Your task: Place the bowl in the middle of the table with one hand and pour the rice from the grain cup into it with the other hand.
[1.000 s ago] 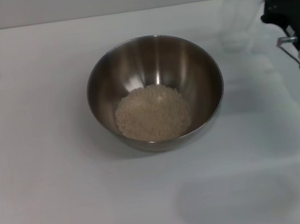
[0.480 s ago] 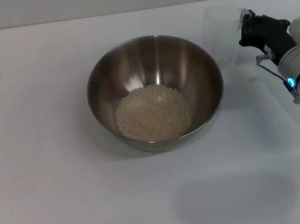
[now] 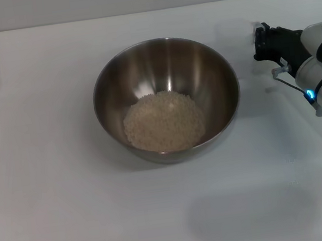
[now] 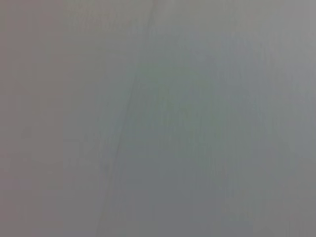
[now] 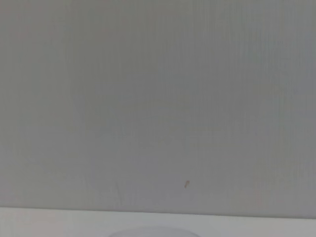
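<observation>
1. The table (image 3: pixel 61 217) is a plain white top that spreads under and around everything else, reaching out well to the left of the right gripper.
2. The bowl (image 3: pixel 214 72), round shiny steel, sits near the middle of the table, to the left of the right gripper and a little nearer the robot, with a clear gap between them.
3. The right arm comes in from the right edge of the head view, white with a small blue light. Its black right gripper (image 3: pixel 262 40) is at the far end, pointing left toward the bowl's far right rim.
4. The rice (image 3: pixel 163 122) is a pale beige heap in the bottom of the bowl, left of the gripper and lower.
5. The grain cup (image 3: pixel 238 42), clear plastic and very faint against the white top, shows just left of the gripper's tip. The gripper appears closed on it, though the contact itself is hard to make out.
6. The left gripper does not appear; its wrist camera shows only a blank grey surface.
</observation>
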